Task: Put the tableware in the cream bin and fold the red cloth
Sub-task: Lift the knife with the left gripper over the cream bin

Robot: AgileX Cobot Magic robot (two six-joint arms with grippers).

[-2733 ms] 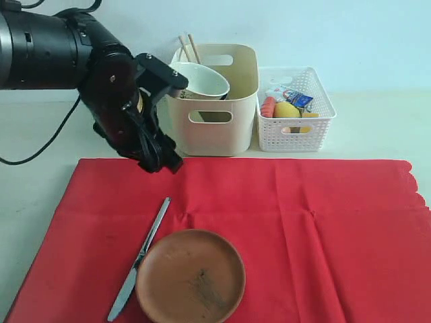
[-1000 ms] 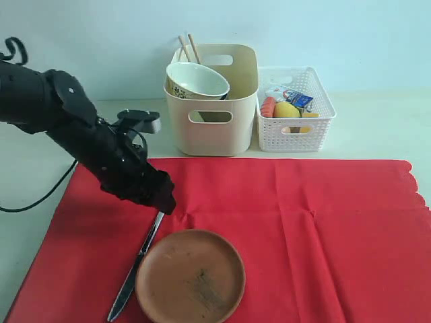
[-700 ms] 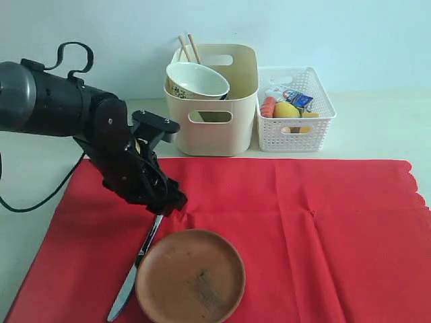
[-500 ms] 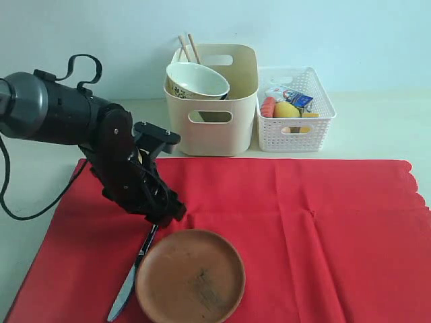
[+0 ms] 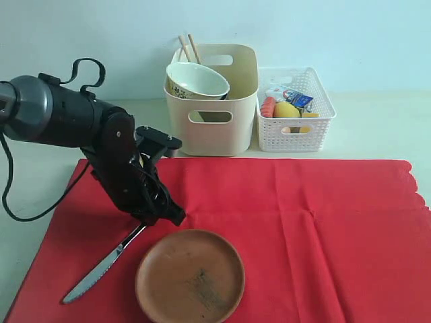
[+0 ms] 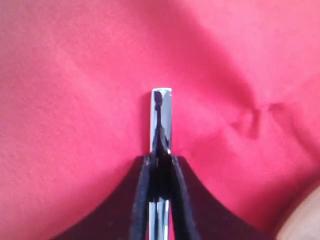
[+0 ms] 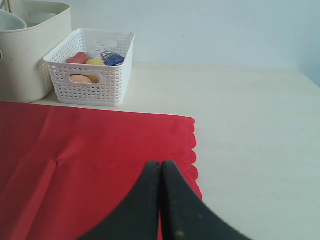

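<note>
Left wrist view: left tool [image 6: 160,159] clamped on the knife [image 6: 161,112] near its handle end, blade slanting to the red cloth [image 5: 303,222] beside the plate [image 5: 190,276]; we judge so short a pinch may let it swing or slip before the cream bin [image 5: 212,131].

glossy black rounded arm [image 5: 101,134], grey cylindrical link [image 5: 27,114], looped black cable [image 5: 84,60], matte black tapered tool [image 6: 161,160]
</note>
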